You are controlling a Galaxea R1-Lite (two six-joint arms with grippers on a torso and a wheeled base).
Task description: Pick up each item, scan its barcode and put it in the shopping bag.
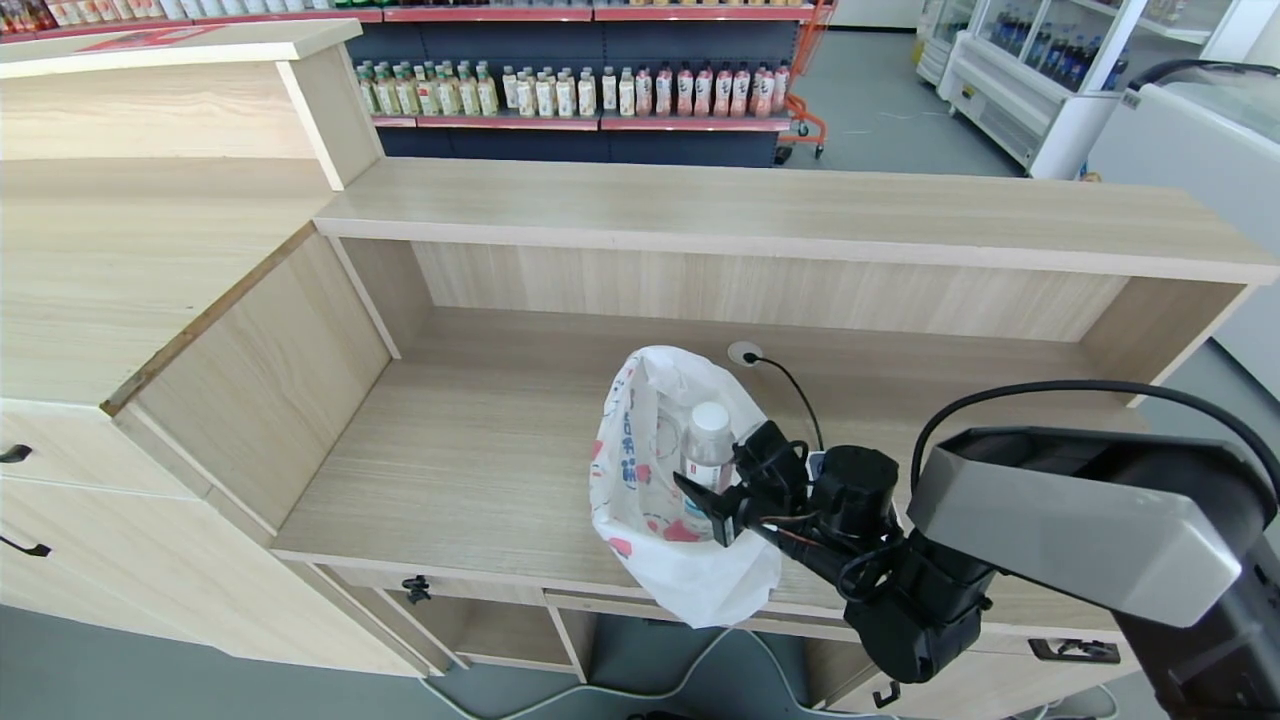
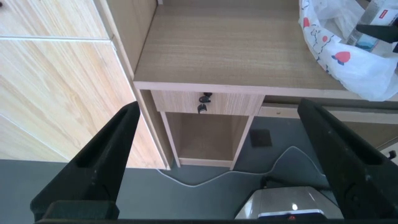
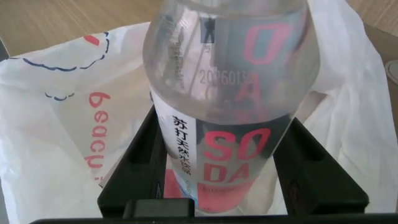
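My right gripper (image 1: 715,503), jaws clamped on the soda bottle (image 1: 708,440), sits at the shopping bag (image 1: 630,480) on the counter (image 1: 470,450); a black cable (image 1: 790,380) trails behind it. My left gripper (image 2: 221,158) has its jaws agape.

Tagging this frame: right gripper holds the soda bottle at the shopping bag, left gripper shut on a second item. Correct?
No: the left gripper is open and empty, per the left wrist view. The right gripper does hold the soda bottle at the shopping bag.

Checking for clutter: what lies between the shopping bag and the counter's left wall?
Nothing: the head view shows bare counter from shopping bag to left wall.
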